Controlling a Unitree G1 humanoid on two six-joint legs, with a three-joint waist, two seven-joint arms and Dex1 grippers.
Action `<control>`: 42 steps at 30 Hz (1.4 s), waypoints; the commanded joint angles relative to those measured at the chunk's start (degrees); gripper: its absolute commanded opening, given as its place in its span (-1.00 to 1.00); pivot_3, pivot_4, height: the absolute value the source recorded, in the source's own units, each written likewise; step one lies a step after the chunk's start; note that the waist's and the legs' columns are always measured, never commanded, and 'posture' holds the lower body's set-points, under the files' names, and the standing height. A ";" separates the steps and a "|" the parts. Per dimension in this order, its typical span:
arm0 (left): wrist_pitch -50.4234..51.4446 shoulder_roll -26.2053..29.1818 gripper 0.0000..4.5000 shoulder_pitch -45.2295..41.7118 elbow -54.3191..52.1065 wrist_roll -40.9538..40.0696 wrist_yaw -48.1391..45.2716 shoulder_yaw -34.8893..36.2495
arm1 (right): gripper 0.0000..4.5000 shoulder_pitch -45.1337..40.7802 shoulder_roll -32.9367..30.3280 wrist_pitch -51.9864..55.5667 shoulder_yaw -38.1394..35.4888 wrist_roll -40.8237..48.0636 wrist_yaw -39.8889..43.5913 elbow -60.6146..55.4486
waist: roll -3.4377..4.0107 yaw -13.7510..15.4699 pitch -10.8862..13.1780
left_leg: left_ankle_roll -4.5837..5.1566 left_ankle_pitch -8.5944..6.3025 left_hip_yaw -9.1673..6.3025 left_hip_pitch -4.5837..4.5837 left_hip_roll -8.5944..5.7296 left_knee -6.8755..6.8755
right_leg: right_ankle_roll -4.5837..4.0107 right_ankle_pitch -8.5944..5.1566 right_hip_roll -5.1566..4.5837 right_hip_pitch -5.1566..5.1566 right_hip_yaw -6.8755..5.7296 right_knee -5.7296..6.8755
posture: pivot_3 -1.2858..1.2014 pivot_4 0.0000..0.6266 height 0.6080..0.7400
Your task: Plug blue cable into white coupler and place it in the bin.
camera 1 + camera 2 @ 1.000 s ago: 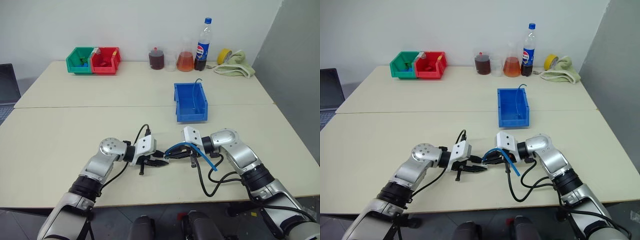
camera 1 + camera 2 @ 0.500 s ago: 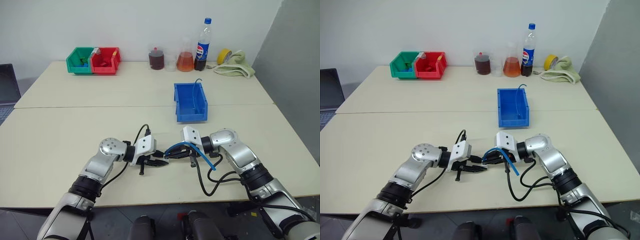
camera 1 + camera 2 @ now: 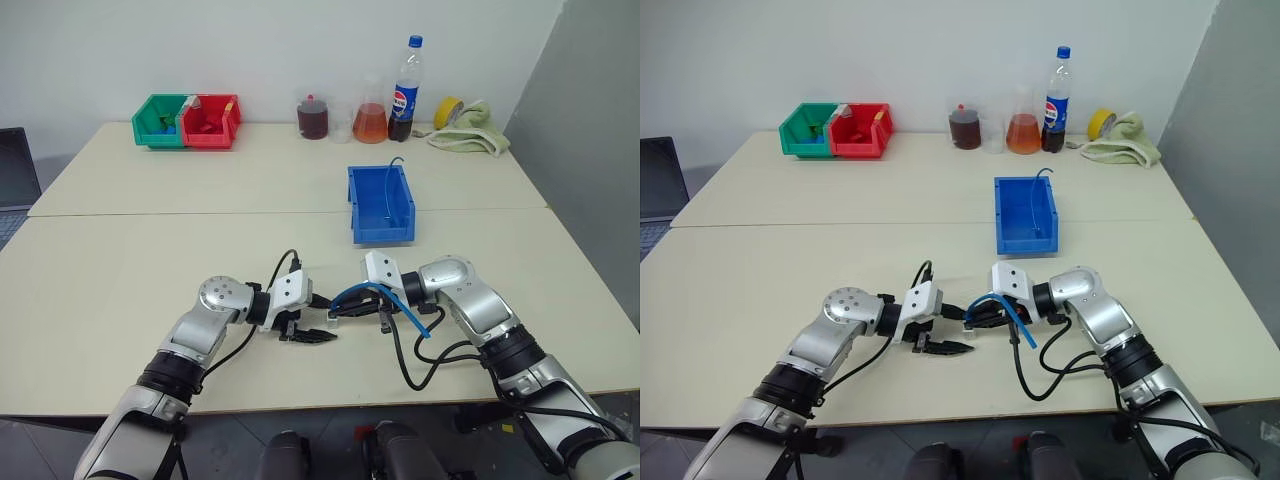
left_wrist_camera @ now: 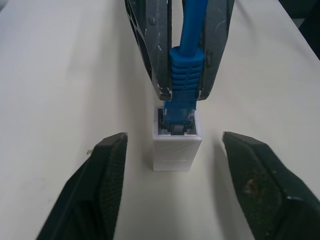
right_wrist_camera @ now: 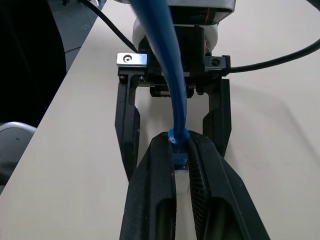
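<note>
Nearest the robot, the two grippers are meeting nose to nose low over the front of the table [image 3: 120, 270]; the left gripper [image 4: 175, 187] is standing with its jaws spread wide, one finger on each side of the white coupler [image 4: 177, 145] and neither touching it, so it is holding nothing; the right gripper [image 4: 182, 92] is clamping the moulded boot of the blue cable [image 4: 185, 70] between closed fingers, and the plug at that end is sitting inside the coupler's dark opening; whether its latch is fully home cannot be told; the coupler is hanging off the plug just above the tabletop or resting on it, I cannot tell which; the rest of the cable is arching back over the right wrist and trailing beside the thick black robot cables [image 3: 415, 365]; judging by this, the plugging step is looking done or all but done, with the joined pair now carried by the right gripper alone; what is remaining is the carry and the drop; further back, well apart from both grippers, the bin [image 3: 380, 204] is waiting on the table, a thin cable already standing in it; beyond it, along the far edge, the green and red bins [image 3: 187, 120], the flasks and bottle [image 3: 405, 90] are playing no part.
</note>
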 commanded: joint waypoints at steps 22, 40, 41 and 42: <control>21.91 7.11 0.99 19.03 -36.04 -16.88 14.96 18.57 | -0.95 -2.33 -4.55 35.44 -13.90 13.55 -8.44 -15.77 | 0.09 0.10 0.32 | -0.01 -0.01 -0.08 -0.39 0.00 -0.07 | -0.06 -0.05 -0.10 -0.28 -0.09 -0.13 | 0.03 -0.52 1.00; 25.83 -4.09 0.99 17.71 -42.99 -17.97 32.51 15.97 | -0.95 -32.85 -4.78 44.16 -21.30 11.46 -22.52 17.42 | 0.15 -0.02 0.39 | 0.02 -0.02 -0.04 -0.45 -0.05 -0.16 | -0.07 -0.05 -0.08 -0.31 -0.04 -0.21 | 0.03 -0.52 1.00; 25.76 -4.95 0.99 17.79 -42.98 -17.73 33.39 15.50 | -0.95 -34.54 -4.68 41.41 -20.44 9.50 -22.96 22.20 | 0.15 -0.03 0.39 | 0.02 -0.03 -0.03 -0.48 -0.06 -0.16 | -0.07 -0.05 -0.08 -0.31 -0.04 -0.25 | 0.03 -0.52 1.00; 25.68 -5.50 0.99 17.80 -42.89 -17.55 33.99 15.16 | -0.95 -35.81 -4.58 39.35 -19.82 8.17 -23.09 25.79 | 0.15 -0.03 0.40 | 0.03 -0.03 0.00 -0.47 -0.08 -0.15 | -0.06 -0.04 -0.09 -0.32 0.01 -0.25 | 0.03 -0.52 1.00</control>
